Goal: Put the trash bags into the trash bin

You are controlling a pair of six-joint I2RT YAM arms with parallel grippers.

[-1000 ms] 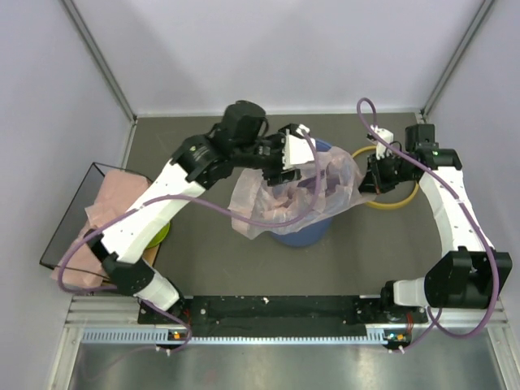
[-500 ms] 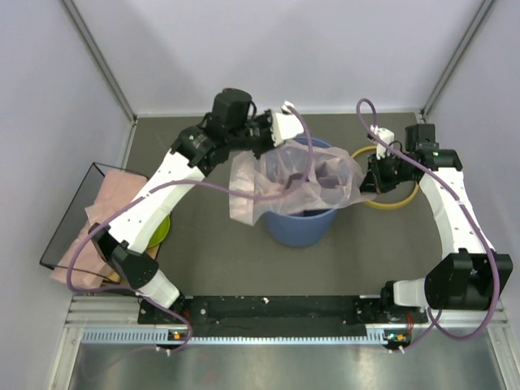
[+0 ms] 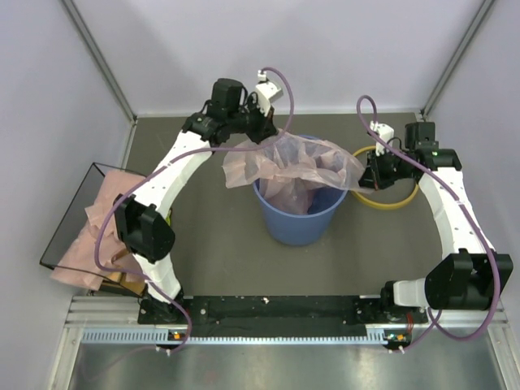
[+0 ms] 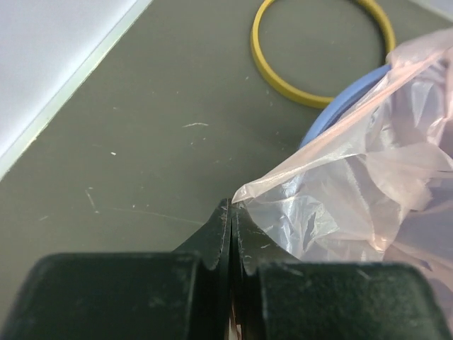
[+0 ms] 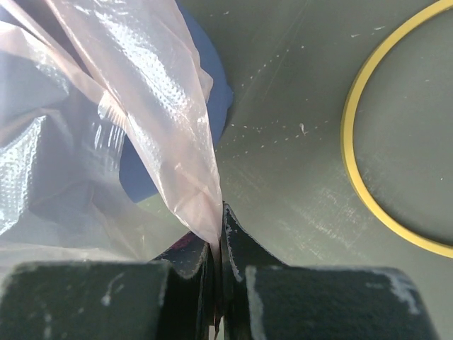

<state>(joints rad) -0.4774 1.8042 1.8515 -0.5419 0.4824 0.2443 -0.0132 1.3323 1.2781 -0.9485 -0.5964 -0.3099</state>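
The left hand (image 4: 232, 216) and the right hand (image 5: 218, 237) each pinch tight one edge of the pink trash bag (image 3: 296, 166), holding it stretched open over the blue trash bin (image 3: 296, 226) so it can drop inside

A crinkled pink trash bag (image 3: 302, 166) drapes over the upright blue trash bin (image 3: 296, 226).

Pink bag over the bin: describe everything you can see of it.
The pink bag is thin, translucent, crinkled plastic. It is spread wide over the mouth of the blue bin, its middle sagging inside while one flap hangs out past the rim on the left arm's side. The left claw is shut on one edge and the right claw on the opposite edge, holding it stretched.
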